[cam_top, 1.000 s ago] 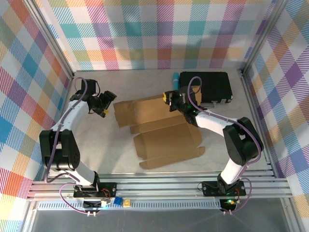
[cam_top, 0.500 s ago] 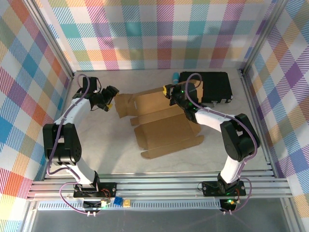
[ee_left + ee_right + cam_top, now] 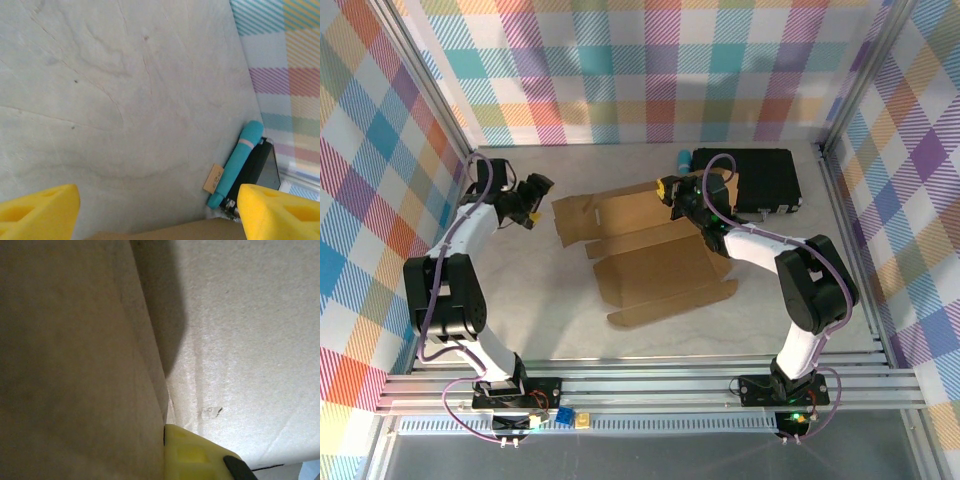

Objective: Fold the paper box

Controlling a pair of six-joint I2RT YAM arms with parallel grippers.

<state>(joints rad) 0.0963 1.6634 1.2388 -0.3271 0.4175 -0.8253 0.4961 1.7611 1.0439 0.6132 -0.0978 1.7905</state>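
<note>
The paper box (image 3: 650, 260) lies unfolded and mostly flat in the middle of the table, a brown cardboard sheet with creased flaps. My right gripper (image 3: 670, 192) is at its far edge, shut on a raised flap. In the right wrist view that flap (image 3: 75, 365) stands against my yellow finger (image 3: 200, 457), and another panel (image 3: 240, 330) lies behind. My left gripper (image 3: 532, 193) hovers open just left of the box's left flap without touching it. Its yellow fingertips (image 3: 40, 210) stand wide apart over bare table, with a strip of the box's edge (image 3: 165, 232) between them.
A black rectangular case (image 3: 750, 180) sits at the back right, with a teal pen (image 3: 684, 158) beside its left end. The pen (image 3: 237, 160) lies against the case, and a tiny tan scrap (image 3: 215, 178) against the pen's other side. Aluminium frame rails and plaid walls bound the table.
The box has slid a little toward the back and left with the right gripper. The left gripper came close to the box's left flap, then pulled back to the left.
</note>
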